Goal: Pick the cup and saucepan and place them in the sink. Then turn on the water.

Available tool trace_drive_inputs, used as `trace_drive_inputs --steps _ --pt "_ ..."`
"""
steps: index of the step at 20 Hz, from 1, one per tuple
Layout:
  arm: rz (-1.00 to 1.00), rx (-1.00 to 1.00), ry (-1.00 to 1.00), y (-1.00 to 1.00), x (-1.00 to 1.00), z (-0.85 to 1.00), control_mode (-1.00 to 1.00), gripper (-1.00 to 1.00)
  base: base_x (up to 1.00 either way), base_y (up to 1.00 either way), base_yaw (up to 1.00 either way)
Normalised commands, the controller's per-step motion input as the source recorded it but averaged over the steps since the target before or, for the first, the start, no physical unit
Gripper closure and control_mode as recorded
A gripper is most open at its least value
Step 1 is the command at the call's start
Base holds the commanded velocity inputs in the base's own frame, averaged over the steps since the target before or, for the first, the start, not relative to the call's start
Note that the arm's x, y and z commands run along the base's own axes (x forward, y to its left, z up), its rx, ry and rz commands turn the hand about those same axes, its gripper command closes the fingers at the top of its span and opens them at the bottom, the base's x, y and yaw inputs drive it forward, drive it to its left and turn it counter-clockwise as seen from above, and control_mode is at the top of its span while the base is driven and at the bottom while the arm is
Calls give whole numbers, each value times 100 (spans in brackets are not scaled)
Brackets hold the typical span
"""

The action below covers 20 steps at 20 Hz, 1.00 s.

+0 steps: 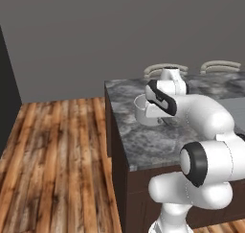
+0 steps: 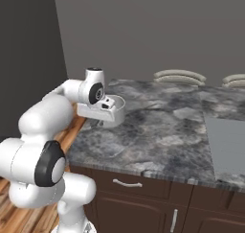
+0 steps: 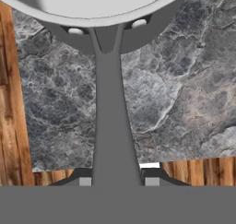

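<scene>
Jaws (image 3: 118,181) closed narrow on the long flat handle of the saucepan (image 3: 99,6), one fingertip (image 3: 85,181) pressed to each side of it, seen in the hand view. The arm folds upward from the base, elbow bent, forearm reaching forward with the wrist level over the near left corner of the worktop (image 1: 153,145). The saucepan (image 2: 116,107) is held at that corner; contact with the stone cannot be judged. The sink (image 2: 228,145) lies well apart, at the right.
</scene>
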Motion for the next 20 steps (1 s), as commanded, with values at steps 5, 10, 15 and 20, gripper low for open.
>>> trace_drive_inputs --steps 5,10,15,20 --pt "0 0 0 0 -16 35 -100 100 0 0 0" --pt "0 0 0 0 -7 25 -100 100 0 0 0" --pt "0 0 0 -3 -15 19 -100 100 0 0 0" --pt "0 0 0 0 -12 20 -100 100 0 0 0"
